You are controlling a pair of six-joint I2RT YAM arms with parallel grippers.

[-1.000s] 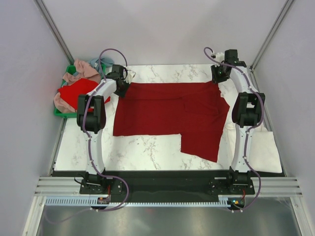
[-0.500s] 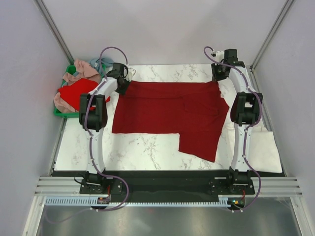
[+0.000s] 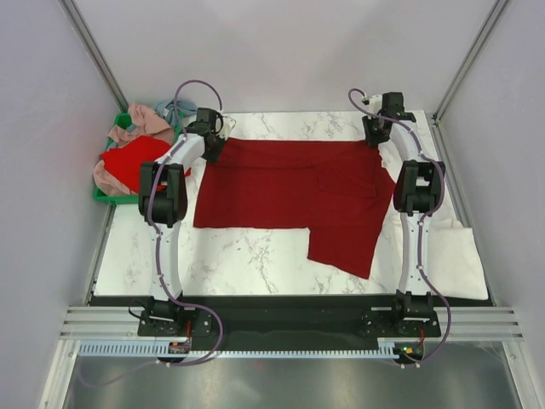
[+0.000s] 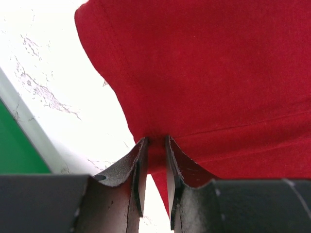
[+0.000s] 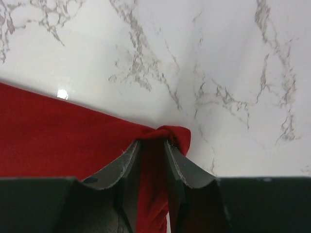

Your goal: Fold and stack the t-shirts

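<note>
A dark crimson red soft cloth t-shirt [image 3: 289, 192] lay spread flat across the middle of the white marble-patterned worktop [image 3: 255, 256], its top edge running straight across the upper centre of the overhead frame and one longer flap reaching toward the lower right. The left claw [image 3: 211, 146] was slightly open at the shirt's upper left corner, and the left wrist view showed its two dark fingers [image 4: 131, 170] a little apart over the cloth; the right claw [image 3: 375, 135] was slightly open at the upper right corner, where the right wrist view showed the cloth bunched into a small knot between the jaws. A heap of bright red, dusty pink and light blue shirts [image 3: 132, 153] sat in the green plastic crate [image 3: 102, 198] at the upper left; a cream-white cloth [image 3: 460, 256] lay flat at the right of the frame, partly under the right arm. The step in hand looked like taking the top edge taut, ready for a first fold; to do it well, both corners should rise together and level, with enough pull between them to hold the edge straight but not so much that the thin pinches slip; the edge should then travel toward the bottom of the frame in one even sweep, so the lower right flap does not drag or crease underneath.
</note>
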